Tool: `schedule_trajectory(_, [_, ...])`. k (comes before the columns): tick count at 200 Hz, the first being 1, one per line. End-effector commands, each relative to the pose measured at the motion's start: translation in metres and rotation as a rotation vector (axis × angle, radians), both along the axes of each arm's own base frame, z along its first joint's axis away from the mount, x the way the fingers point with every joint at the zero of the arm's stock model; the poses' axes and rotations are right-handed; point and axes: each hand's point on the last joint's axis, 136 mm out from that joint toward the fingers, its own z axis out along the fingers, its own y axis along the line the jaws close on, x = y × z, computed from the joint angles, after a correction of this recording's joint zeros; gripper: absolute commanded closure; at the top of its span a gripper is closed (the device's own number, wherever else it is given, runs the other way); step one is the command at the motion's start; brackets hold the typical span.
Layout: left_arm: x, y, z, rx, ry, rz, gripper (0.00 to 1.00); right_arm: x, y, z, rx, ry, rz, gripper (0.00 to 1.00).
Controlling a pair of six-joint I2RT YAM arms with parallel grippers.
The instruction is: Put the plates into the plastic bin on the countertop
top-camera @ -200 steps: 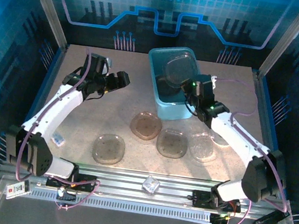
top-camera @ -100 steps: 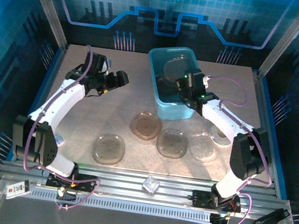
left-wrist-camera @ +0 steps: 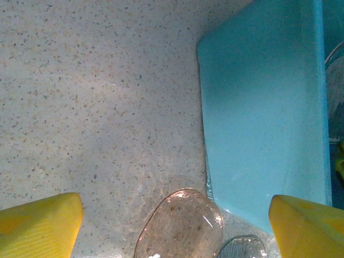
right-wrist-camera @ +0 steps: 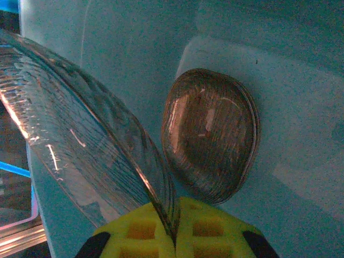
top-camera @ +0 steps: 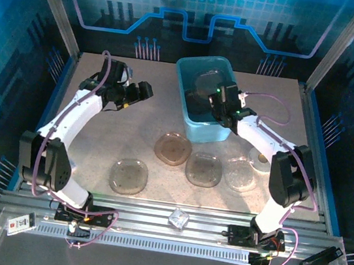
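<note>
From above, the bin [top-camera: 203, 133] stands at the back of the countertop [top-camera: 108, 133]. The right gripper [top-camera: 221, 100] hangs inside its rim. The left gripper [top-camera: 146, 92] hovers to the bin's left. Five plates [top-camera: 173, 149] lie on the countertop in front of the bin.

Left wrist: the fingers [left-wrist-camera: 37, 223] are spread wide and hold nothing, with a brown plate [left-wrist-camera: 180, 226] below them beside the bin wall [left-wrist-camera: 263, 107].

Right wrist: the fingers [right-wrist-camera: 209, 228] are clamped on the rim of a tilted clear plate [right-wrist-camera: 80, 134]. A dark plate [right-wrist-camera: 209, 142] lies on the bin floor [right-wrist-camera: 301, 97].

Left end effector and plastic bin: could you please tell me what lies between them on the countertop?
Bare countertop lies between the left end effector and the plastic bin, as the top external view shows.
</note>
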Motion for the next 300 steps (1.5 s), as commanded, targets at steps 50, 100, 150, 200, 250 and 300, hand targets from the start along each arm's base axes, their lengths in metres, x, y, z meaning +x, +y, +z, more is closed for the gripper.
schedule_trajectory(50, [0.016,-0.020,0.004,-0.069,0.015,-0.038,0.10,0.001,-0.009,-0.009,0.011,0.065,-0.063,1.00])
schedule_trajectory(100, [0.029,-0.038,0.000,-0.066,0.031,-0.081,0.10,0.003,-0.001,-0.012,0.027,0.122,-0.050,1.00])
schedule_trajectory(150, [0.038,-0.052,0.002,-0.060,0.026,-0.109,0.11,0.002,0.005,-0.012,0.035,0.139,-0.055,1.00])
schedule_trajectory(200, [0.046,-0.061,0.014,-0.037,-0.007,-0.128,0.10,0.003,0.018,-0.012,0.045,0.172,-0.029,1.00])
schedule_trajectory(250, [0.049,-0.066,0.018,-0.031,-0.010,-0.136,0.10,0.004,0.027,0.002,0.051,0.149,0.001,1.00])
schedule_trajectory(300, [0.052,-0.073,0.022,-0.012,-0.022,-0.148,0.10,0.010,0.034,0.003,0.061,0.142,0.017,1.00])
